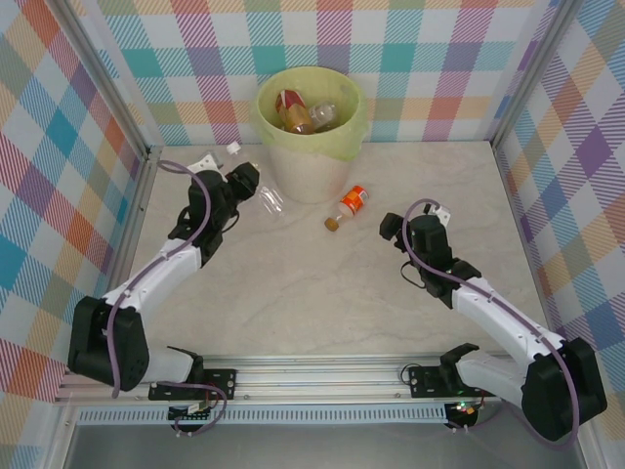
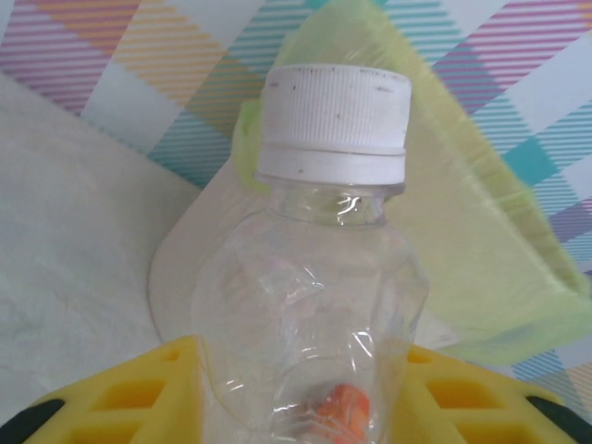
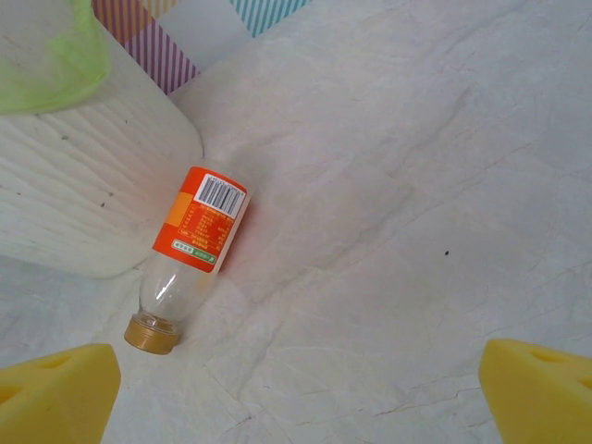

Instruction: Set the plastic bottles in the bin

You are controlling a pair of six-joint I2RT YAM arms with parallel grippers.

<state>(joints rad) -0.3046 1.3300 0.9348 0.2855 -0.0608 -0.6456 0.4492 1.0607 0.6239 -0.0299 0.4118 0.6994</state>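
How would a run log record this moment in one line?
left gripper: shut on clear bottle beside bin | right gripper: open, facing orange-label bottle on table | bin: holds bottles

The bin [image 1: 311, 171] is pale cream, lined with a yellow-green bag [image 1: 344, 127]; the bottles inside it [image 1: 295, 112] show red and amber. At five o'clock of it lies an orange-labelled bottle [image 3: 192, 254], clear-bodied, with a white barcode patch and a tan cap. The left tool [image 2: 305, 421], yellow-fingered, grips a colourless bottle [image 2: 314, 296] with a white cap [image 2: 335, 125]. The right tool [image 3: 296, 398] is yellow too. The table [image 1: 322, 313] is cream, faintly veined. The walls [image 1: 439, 59] are pastel plaid in pink, teal, orange and purple.
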